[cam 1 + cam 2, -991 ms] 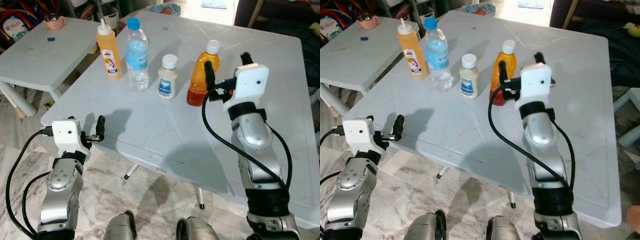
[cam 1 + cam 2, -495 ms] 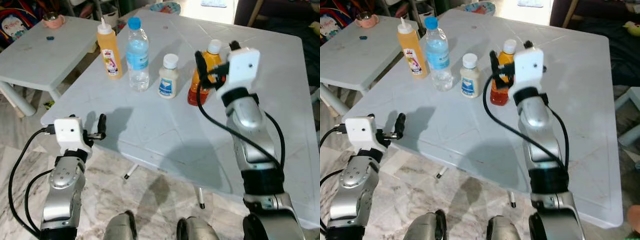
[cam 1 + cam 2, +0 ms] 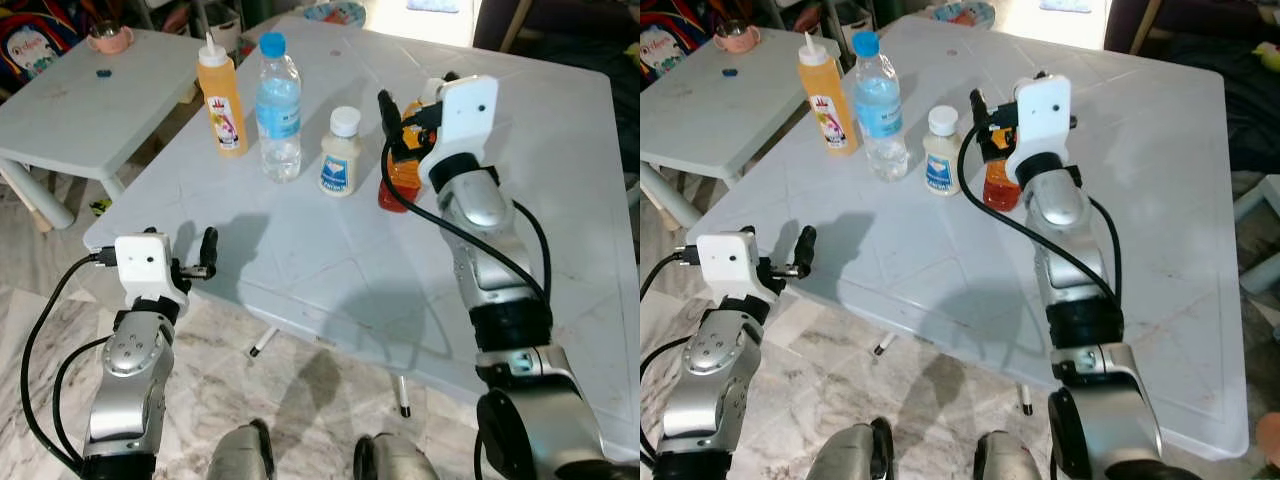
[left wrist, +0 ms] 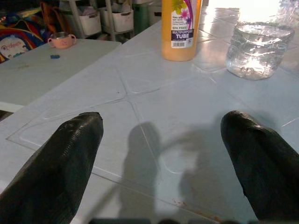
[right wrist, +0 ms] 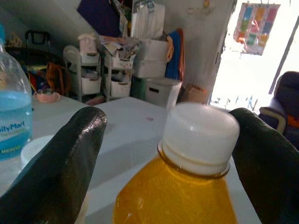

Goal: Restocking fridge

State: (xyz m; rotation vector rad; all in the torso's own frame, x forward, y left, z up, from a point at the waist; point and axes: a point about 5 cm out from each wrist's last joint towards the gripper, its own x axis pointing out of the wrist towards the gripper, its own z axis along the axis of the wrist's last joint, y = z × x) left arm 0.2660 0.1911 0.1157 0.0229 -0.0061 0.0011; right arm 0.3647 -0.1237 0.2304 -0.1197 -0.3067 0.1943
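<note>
**What is hard to see**

The right tool [image 3: 410, 85] and its arm are covering most of the orange juice bottle [image 3: 395, 180], so just its red bottom and bits of orange above it are peeking out. In the right wrist view, the bottle's lower half [image 5: 175, 200] is running off the edge. The water bottle [image 4: 258, 51] is getting cut off at the top. The small print on the mayonnaise jar [image 3: 339, 152] is too tiny to read.

Pink cup [image 3: 108, 38] on side table [image 3: 60, 120], marble floor [image 3: 300, 390]

On my table [image 3: 330, 270], left to right: squeeze bottle [image 3: 220, 95], water bottle [image 3: 277, 108], small jar [image 3: 341, 152], juice bottle [image 3: 1000, 180]. Second table [image 3: 60, 120] stands left.
</note>
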